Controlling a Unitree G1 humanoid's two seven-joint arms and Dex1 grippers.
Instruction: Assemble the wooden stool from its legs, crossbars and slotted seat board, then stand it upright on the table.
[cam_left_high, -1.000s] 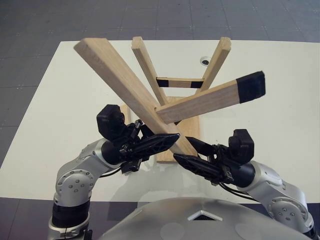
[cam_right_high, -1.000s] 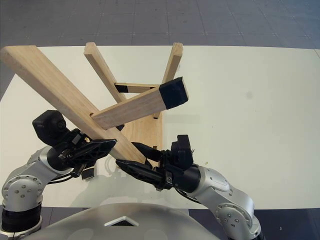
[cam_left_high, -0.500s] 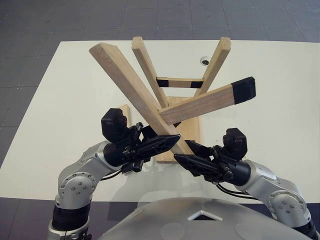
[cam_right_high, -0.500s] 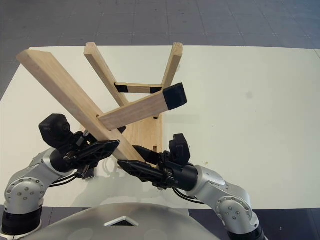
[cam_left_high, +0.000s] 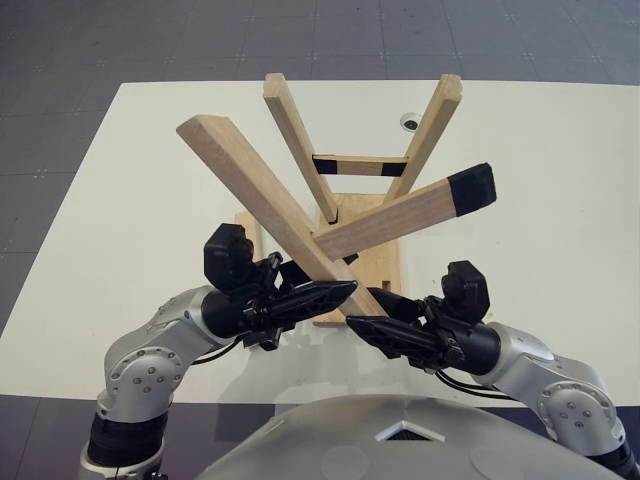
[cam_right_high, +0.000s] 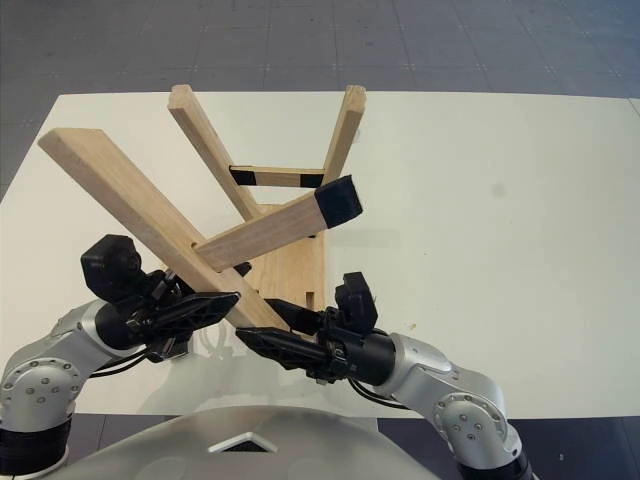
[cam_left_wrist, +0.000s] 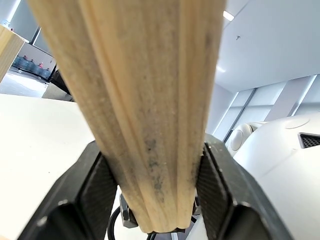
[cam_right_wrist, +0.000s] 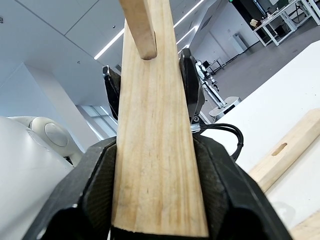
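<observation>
Left gripper (cam_left_high: 340, 292) and right gripper (cam_left_high: 362, 308) clamp one stool leg (cam_left_high: 250, 180) — guide its end squarely into the seat board (cam_left_high: 380, 262).

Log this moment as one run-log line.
left gripper: shut on leg | right gripper: shut on same leg | leg: tilted over seat board, black-tipped piece attached

The seat board (cam_left_high: 378, 262) lay flat on the table (cam_left_high: 540, 200), two far legs (cam_left_high: 290, 130) rising from its rear with a crossbar (cam_left_high: 358, 165) between them. In front, a slanted leg (cam_left_high: 250, 185) leaned up leftward, a black-tipped crossbar (cam_left_high: 400, 215) branching rightward from it; the left gripper (cam_left_high: 335, 292) and right gripper (cam_left_high: 365, 310) flanked and clasped its lower end
</observation>
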